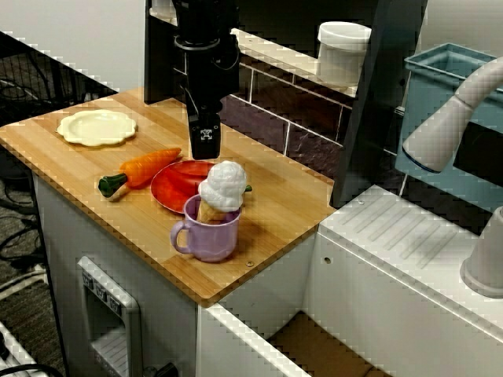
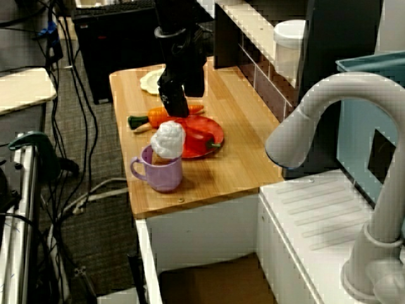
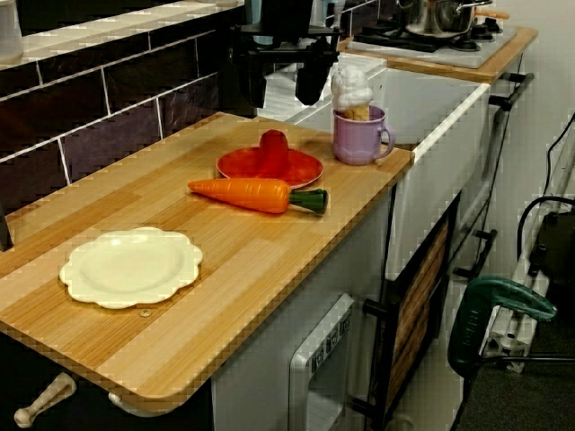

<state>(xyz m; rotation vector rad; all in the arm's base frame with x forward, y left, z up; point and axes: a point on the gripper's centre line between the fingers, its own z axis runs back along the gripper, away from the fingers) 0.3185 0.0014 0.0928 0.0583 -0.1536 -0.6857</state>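
Lying at the left of the light wooden bench [image 1: 275, 216], in the view from the front, is a pale yellow scalloped plate [image 1: 96, 127]. Right of it rests an orange toy carrot with a green top [image 1: 145, 167], just beside the round red plate [image 1: 174, 188]. A red toy pepper [image 3: 274, 153] lies on that plate. The black pincer [image 3: 282, 94] hangs just above it, jaws wide apart and empty. Further right stands a lilac plastic mug [image 1: 208, 232] holding a white toy ice-cream cone [image 1: 222, 187].

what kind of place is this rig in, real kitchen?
Looks like a toy play kitchen in a lab or office, not a real one: oversized white plastic faucet, a toy carrot on the wooden counter, a small pot on the play stove behind.
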